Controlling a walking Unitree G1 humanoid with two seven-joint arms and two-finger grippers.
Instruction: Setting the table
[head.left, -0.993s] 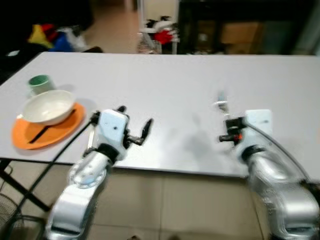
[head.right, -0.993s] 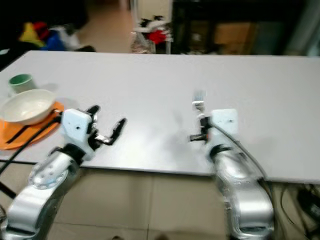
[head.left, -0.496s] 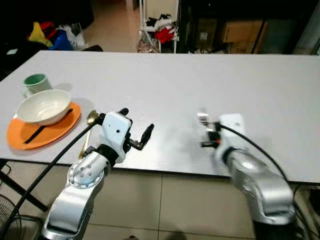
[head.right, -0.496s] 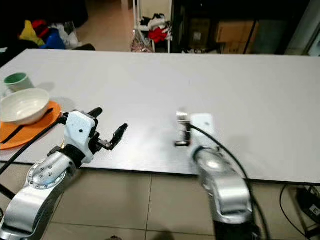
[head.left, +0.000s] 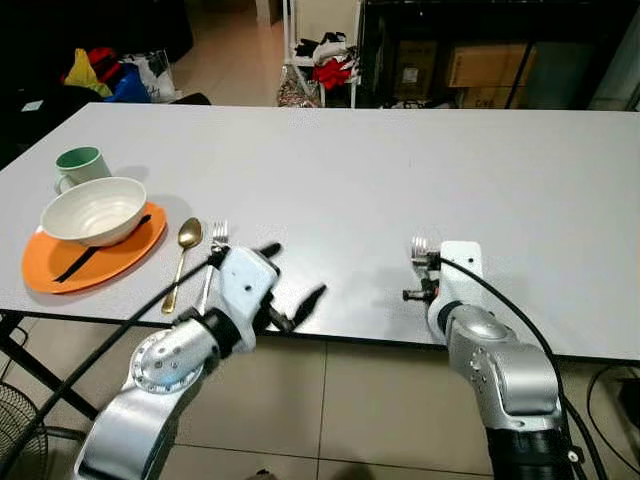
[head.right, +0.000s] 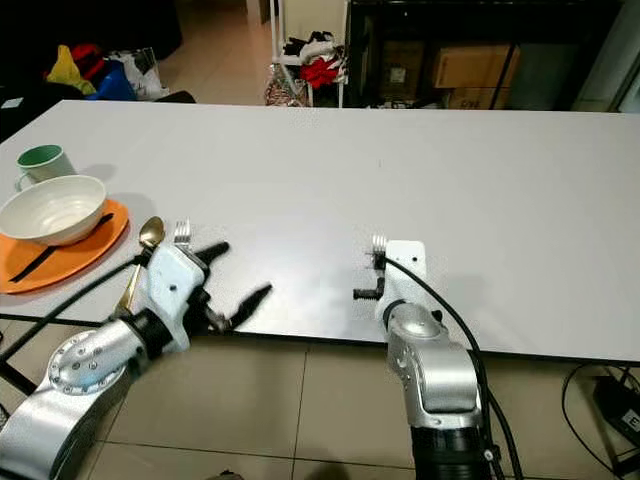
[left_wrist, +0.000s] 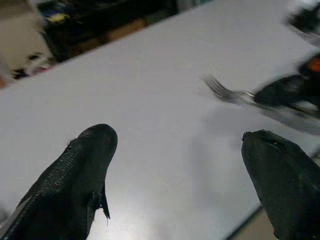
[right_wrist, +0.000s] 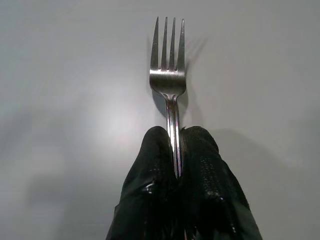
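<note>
right end effector (right_wrist: 176, 165) clamped on fork (right_wrist: 169, 82) mid-handle, tines ahead over table (head.left: 420, 160) | stiff, light, slick steel; handle hold suits | left end effector (head.left: 290, 290) spread, empty

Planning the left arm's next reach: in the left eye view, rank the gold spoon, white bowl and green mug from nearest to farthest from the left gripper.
From the left gripper:
1. gold spoon, just to its left.
2. white bowl, on the orange plate, further left.
3. green mug, behind the bowl, near the table's left edge.
</note>
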